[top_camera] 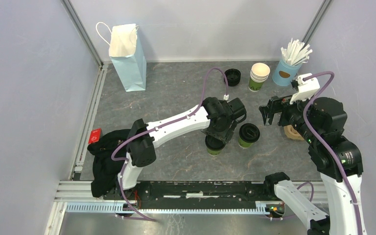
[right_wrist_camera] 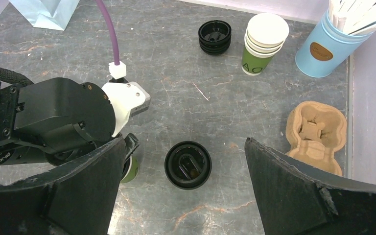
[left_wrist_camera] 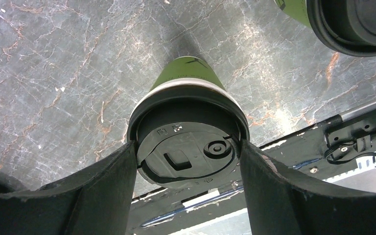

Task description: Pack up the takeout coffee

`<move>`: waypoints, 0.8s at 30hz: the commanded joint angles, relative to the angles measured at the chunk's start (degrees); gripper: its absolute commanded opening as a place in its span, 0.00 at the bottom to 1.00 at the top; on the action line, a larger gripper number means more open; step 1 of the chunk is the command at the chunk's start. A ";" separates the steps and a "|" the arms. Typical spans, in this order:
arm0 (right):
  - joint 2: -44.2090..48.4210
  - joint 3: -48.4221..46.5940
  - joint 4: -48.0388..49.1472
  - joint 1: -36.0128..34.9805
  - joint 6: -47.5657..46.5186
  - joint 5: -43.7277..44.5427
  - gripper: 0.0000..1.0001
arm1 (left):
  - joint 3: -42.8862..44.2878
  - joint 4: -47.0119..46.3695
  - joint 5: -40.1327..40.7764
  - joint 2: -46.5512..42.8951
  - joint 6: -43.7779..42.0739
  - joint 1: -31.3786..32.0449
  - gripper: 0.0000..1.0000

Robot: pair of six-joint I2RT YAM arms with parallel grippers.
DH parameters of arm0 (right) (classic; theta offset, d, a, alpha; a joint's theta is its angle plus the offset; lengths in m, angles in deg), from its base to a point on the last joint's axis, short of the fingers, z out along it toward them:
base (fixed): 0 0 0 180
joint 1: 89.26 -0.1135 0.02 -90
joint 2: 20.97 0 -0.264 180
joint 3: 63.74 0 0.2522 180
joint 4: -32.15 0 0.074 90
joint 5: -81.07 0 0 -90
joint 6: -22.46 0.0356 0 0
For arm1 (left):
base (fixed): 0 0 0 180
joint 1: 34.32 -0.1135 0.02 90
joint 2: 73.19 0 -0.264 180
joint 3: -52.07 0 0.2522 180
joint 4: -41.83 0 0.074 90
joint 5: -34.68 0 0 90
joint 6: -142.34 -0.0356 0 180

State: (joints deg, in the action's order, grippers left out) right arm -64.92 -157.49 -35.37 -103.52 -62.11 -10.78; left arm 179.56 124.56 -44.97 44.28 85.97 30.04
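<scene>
**At mid-tabletop: first coffee gripped, nothing packed yet**

Along the far left of the tabletop (top_camera: 176, 93) we note a pale blue paper bag (top_camera: 127, 58) standing upright with its mouth open. Nearer the arms lie a small red object (top_camera: 95, 136) and a black cloth (top_camera: 105, 161); neither bears on the work.

Towards the centre, the left pincer (left_wrist_camera: 187, 143) reaches down over the left coffee cup (top_camera: 214, 145). The wrist view shows its fingers (left_wrist_camera: 112, 186) pressed to either side of the black lid, so we record it as clamped on that cup at lid height. The cup stands upright on the tabletop. Just beside it on the right stands the right coffee cup (top_camera: 248, 134), lidded, upright and untouched.

At the back sit a loose stack of lids (top_camera: 232, 76), a stack of lidless cups (top_camera: 259, 77) and a blue holder of white sticks (top_camera: 285, 72). A brown pulp carrier (right_wrist_camera: 317, 133) lies at the right edge. The right pincer (right_wrist_camera: 183, 144) hangs above the right coffee cup, spread wide and holding nothing.

Our judgement: the step in hand is pressing the lid onto the first cup. The next move calls for letting go of the lidded cup, since a grip at the lid could pull it loose. The cup must then reach the carrier or the bag; we cannot tell which.
</scene>
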 commanded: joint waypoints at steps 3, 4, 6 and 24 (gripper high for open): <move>0.40 0.26 1.58 -0.27 -0.81 1.06 0.98 | 2.37 0.44 0.46 0.96 -2.39 0.11 0.69; 0.47 0.33 1.60 -0.25 -0.85 1.07 0.98 | 2.45 0.42 0.40 1.07 -2.42 0.08 0.69; 0.51 0.39 1.60 -0.29 -0.78 1.14 0.98 | 2.46 0.43 0.45 1.26 -2.43 0.13 0.70; 0.27 -0.26 2.23 -0.32 0.03 0.78 0.98 | 7.81 2.85 0.60 -2.58 -1.02 -0.10 0.99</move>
State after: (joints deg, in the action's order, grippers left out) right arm -64.90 -157.18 -35.32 -103.52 -62.43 -10.36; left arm 184.72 125.58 -44.97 45.26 85.18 30.04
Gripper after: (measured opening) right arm 0.979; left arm 0.984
